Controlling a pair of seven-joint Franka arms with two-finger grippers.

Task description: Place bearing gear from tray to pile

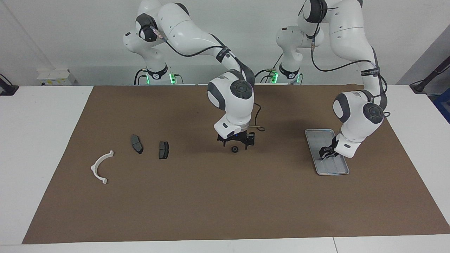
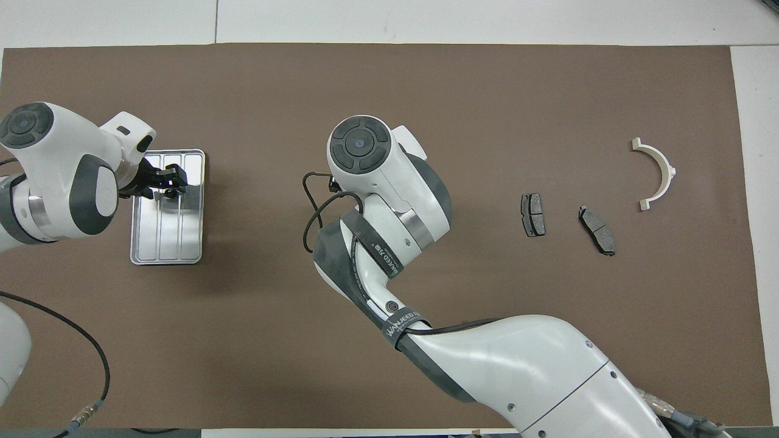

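Bearing gear (image 1: 235, 149), small, dark, round, lies on the brown mat (image 1: 225, 196) mid-table, not on the tray and apart from the pile. Right gripper (image 1: 236, 141) sits just over it, fingers spread wide either side, nothing clamped; hidden under its own arm in the overhead view. Tray (image 1: 330, 169) at the left arm's end, silver, ridged. Left gripper (image 1: 325, 154) low over the tray, fingers partly closed, can't tell if they pinch anything. Pile toward the right arm's end: two dark brake pads (image 1: 137, 144) (image 1: 163, 150) side by side, white semicircular bracket (image 1: 101, 167) a bit farther from the robots, all apart from each other. Mat covers most of a white table (image 1: 38, 140); plain white wall, green lights at the arm bases. Black bands on both forearms carry white lettering, too small to read fully.
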